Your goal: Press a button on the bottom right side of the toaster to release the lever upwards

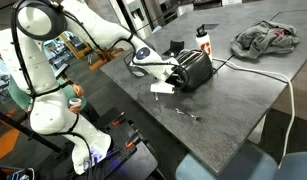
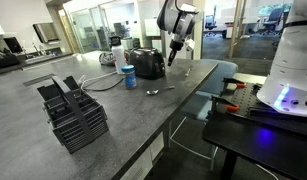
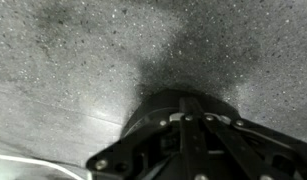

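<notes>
One black toaster [image 1: 193, 68] stands on the grey desk [image 1: 228, 110], near a black-capped white bottle [image 1: 203, 40]. My tool [image 2: 172, 61] hangs just beside the toaster's end. Its jaws are together.

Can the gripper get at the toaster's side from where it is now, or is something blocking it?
Probably yes. The gripper hangs close beside the toaster, with nothing visible between them; the utensil lies on the table, nearer its edge. The button itself is too small to see.
</notes>
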Available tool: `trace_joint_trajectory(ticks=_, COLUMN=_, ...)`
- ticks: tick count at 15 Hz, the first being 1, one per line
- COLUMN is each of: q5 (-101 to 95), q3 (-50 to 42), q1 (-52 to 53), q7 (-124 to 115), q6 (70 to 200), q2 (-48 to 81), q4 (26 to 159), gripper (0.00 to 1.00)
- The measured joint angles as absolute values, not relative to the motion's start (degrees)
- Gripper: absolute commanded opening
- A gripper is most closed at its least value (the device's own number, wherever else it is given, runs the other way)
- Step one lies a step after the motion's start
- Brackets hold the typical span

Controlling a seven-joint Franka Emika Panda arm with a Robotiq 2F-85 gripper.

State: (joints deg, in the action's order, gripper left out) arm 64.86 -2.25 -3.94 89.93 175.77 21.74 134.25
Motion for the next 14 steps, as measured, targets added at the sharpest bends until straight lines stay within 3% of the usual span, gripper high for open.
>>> trace_joint_trajectory(ticks=14, q5=64.4, q3=-2.2, q1=-3.9, q7=89.9, q6=174.5, q2=24.0, q4=131.9, gripper=0.00)
